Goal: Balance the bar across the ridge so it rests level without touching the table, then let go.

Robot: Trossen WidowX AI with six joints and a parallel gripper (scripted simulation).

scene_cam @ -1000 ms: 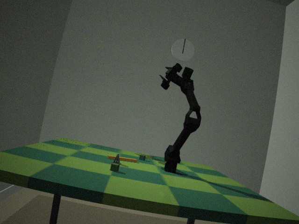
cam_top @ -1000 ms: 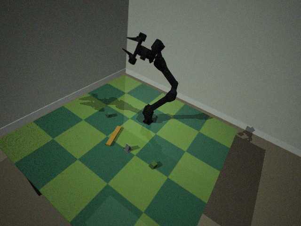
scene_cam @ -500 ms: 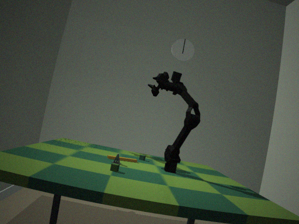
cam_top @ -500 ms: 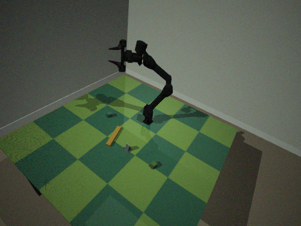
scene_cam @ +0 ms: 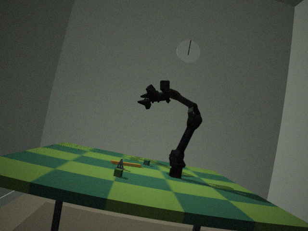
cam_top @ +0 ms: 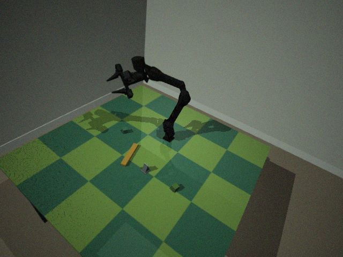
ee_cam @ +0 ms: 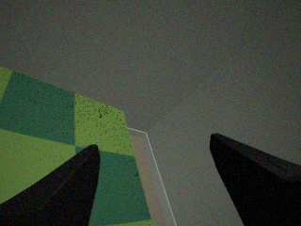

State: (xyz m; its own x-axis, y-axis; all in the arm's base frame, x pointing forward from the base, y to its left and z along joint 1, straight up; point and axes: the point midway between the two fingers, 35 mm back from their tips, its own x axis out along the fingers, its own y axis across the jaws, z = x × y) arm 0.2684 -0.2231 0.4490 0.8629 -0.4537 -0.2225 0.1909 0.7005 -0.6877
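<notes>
The gripper [cam_top: 109, 86] [scene_cam: 139, 99] [ee_cam: 154, 147] hung high above the tabletop [cam_top: 149, 196] [scene_cam: 149, 196] [ee_cam: 42, 113], its fingers parted and nothing between them, reaching out toward the upper-left edge in the top view. The orange bar [cam_top: 129, 155] [scene_cam: 133, 164] lay flat on the tabletop, well in from that edge, just beside the upright grey ridge [cam_top: 145, 168] [scene_cam: 121, 164] and not across it. A teal block [cam_top: 126, 130] [scene_cam: 147, 162] sat nearer the same edge, while an olive-green block [cam_top: 174, 187] [scene_cam: 118, 172] stood farther from it, past the ridge.
</notes>
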